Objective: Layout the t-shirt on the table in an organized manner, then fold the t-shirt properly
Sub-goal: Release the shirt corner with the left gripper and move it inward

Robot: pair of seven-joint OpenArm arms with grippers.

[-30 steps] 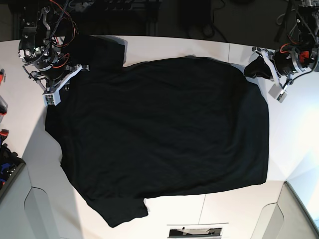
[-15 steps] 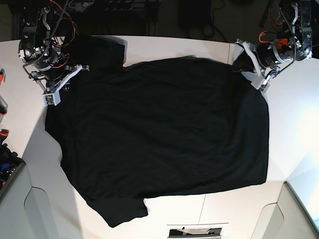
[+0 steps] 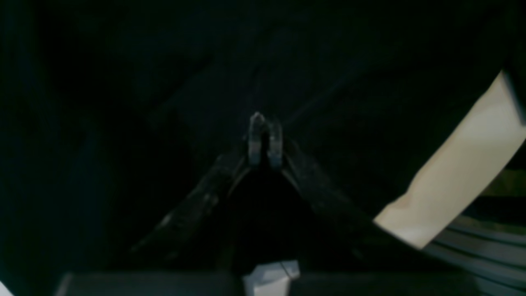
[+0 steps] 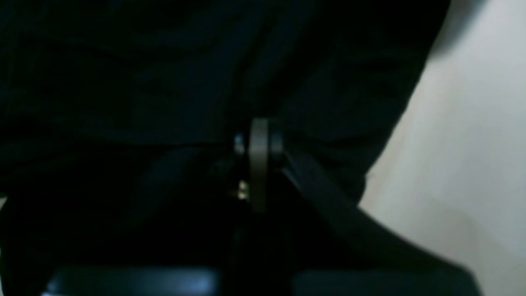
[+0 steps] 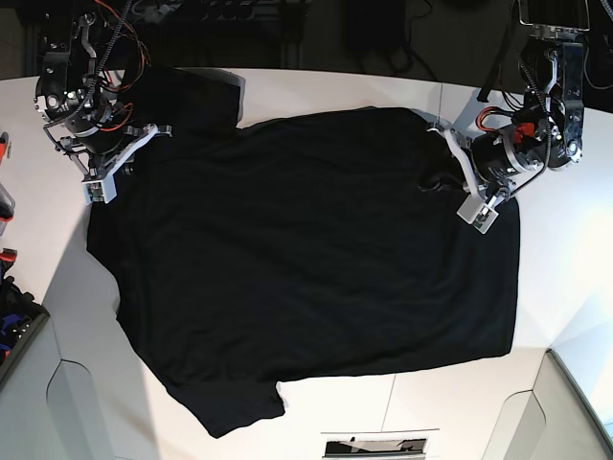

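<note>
Black cotton t-shirt (image 5: 306,259) spreads across the white tabletop (image 5: 584,268) as the left end effector (image 5: 458,192), pinched on its far edge, apparently begins a fold while the right end effector (image 5: 113,158) hovers over the shirt.

Left gripper (image 5: 450,184) pinched tight, its arm reaching in from the right; right gripper (image 5: 107,171) clamped too, far left.
</note>
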